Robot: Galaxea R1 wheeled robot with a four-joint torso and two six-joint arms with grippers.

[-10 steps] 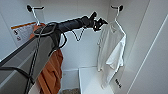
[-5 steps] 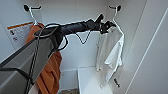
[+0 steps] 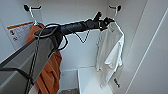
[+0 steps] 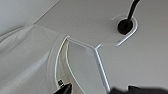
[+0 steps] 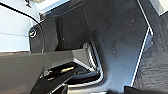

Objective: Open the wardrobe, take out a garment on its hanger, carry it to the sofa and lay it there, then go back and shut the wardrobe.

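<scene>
White walls of the open wardrobe (image 3: 75, 15) fill the head view, with dark pegs high up at 11 and 1 o'clock. From the peg at 1 o'clock (image 3: 118, 8) hangs the garment (image 3: 111, 52), limp and white, on its thin white hanger (image 4: 100, 62). At 9 o'clock a rust-orange garment (image 3: 51, 72) hangs from the other peg, partly behind the robot's arm.

The left arm reaches across toward 1 o'clock, and the left gripper (image 3: 106, 22) is right at the collar of the white garment, just below the peg. Whether its fingers are open or closed, one cannot tell; they are too dark and small here. In the left wrist view the hanger's hook (image 4: 126, 37) loops around the peg's dark base, and the neck of the hanger comes down beside the collar (image 4: 56, 57).

The step in hand seems to be taking the hanger. To do it well, the gripper should close on the hanger's neck — not on the thin cloth, which would slip. Then the hook must rise up and come outward off the peg before the arm pulls back, otherwise it may catch.

The right gripper's state cannot be judged from its wrist view.
</scene>
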